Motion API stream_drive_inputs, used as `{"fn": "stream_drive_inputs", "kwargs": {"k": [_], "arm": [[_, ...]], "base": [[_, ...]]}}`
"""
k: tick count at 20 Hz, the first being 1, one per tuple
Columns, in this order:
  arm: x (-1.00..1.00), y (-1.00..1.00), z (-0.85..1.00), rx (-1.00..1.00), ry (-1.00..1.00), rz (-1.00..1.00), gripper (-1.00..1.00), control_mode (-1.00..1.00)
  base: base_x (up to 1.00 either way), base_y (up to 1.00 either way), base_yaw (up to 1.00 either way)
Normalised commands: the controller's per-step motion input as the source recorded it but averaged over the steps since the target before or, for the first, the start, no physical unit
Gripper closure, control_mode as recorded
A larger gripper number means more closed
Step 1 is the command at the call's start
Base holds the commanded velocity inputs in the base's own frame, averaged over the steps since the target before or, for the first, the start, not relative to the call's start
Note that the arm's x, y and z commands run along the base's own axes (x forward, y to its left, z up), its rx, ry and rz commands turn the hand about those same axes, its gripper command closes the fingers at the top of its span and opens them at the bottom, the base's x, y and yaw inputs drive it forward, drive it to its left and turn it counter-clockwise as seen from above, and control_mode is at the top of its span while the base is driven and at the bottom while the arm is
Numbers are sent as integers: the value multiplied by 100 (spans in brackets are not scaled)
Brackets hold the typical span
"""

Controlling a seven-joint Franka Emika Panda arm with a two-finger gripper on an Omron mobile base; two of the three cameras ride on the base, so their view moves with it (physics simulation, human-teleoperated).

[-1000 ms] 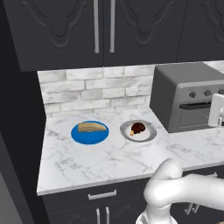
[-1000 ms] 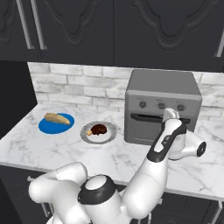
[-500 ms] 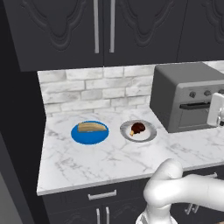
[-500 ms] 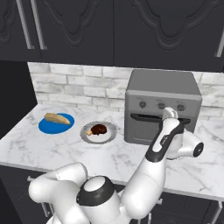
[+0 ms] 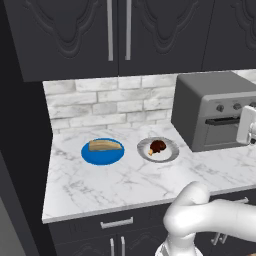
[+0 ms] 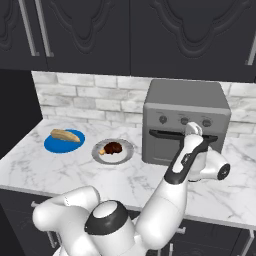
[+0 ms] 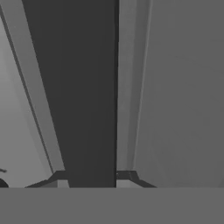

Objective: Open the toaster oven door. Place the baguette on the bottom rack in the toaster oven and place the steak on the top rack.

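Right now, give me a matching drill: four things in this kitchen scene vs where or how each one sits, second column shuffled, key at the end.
Things
1. tan elongated baguette
2. small dark brown steak
3. grey glass-windowed toaster oven door
4. white arm's two-finger gripper

Places or states
A. shut, upright against the boxy grey toaster oven
B. on the round blue plate
C. at the dark bar handle along the door's upper edge
D. on the round silver-grey plate

Pairs: 1-B, 2-D, 3-A, 4-C
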Motion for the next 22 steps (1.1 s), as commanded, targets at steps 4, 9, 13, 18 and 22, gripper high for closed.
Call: {"fn": "stream_drive_inputs", "kwargs": {"k": [4,9,13,18,22], "arm": [[17,35,-25,-10,8,0,100,-100],[7,45,-44,-14,15,0,100,-100],[1,53,-57,-9,14,0,100,-100],[33,56,-43,-1,8,-1,100,-100],[48,63,-41,0,4,-1,100,-100]], "base": [[0,0,0],[0,0,0],[0,0,0],[0,0,0],[0,0,0]]}}
